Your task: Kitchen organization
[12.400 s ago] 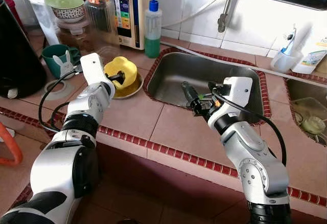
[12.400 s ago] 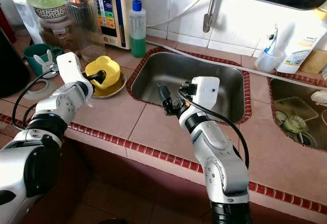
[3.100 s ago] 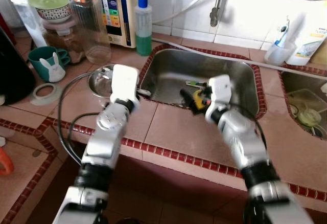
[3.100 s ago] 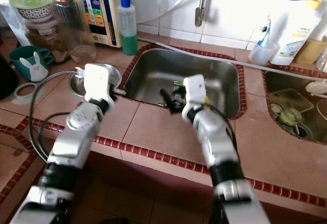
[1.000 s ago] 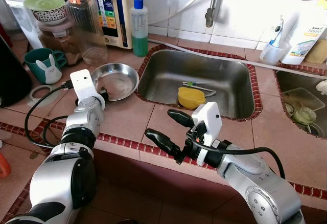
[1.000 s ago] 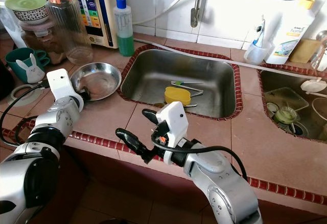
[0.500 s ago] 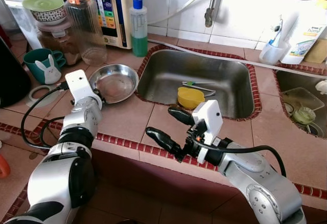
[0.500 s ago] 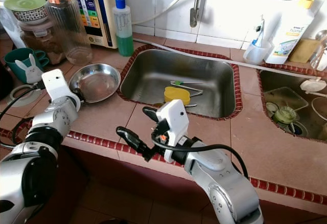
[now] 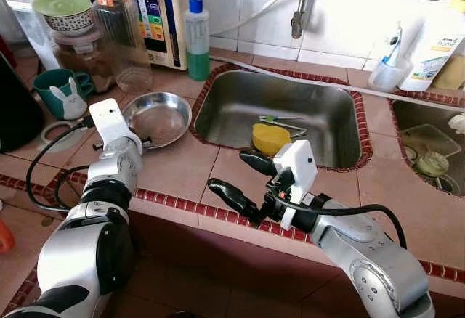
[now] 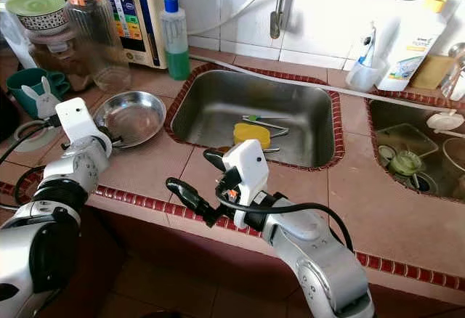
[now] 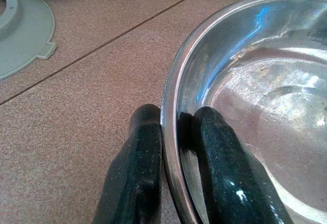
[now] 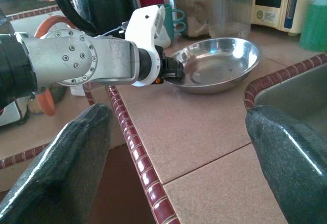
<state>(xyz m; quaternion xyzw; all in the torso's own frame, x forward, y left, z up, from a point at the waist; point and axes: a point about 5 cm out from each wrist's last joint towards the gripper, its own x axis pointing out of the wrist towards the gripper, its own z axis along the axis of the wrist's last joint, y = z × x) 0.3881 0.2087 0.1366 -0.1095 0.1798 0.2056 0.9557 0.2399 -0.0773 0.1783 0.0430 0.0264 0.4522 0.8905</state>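
Observation:
A shallow steel bowl [image 9: 161, 115] sits on the tiled counter, left of the sink [image 9: 240, 107]. My left gripper [image 11: 173, 119] is shut on the bowl's near rim, one finger inside and one outside. A yellow cup [image 9: 271, 138] lies on its side in the sink beside a green-handled utensil [image 9: 280, 120]. My right gripper [image 9: 244, 180] hangs open over the counter's front edge, near the sink, with nothing between its fingers. In the right wrist view the bowl [image 12: 217, 70] and the left arm show beyond its fingers [image 12: 71, 168].
A green soap bottle [image 9: 197, 38], an orange-lidded jar [image 9: 120, 31], a green rabbit mug [image 9: 65, 89] and a black kettle [image 9: 18, 107] crowd the back left. A flat lid [image 9: 52, 133] lies by the mug. A second basin [image 9: 432, 155] is at the right.
The yellow cup that sat in the bowl now lies in the sink. My right gripper has drawn back from the sink to the counter's front edge. The bowl has slid slightly left.

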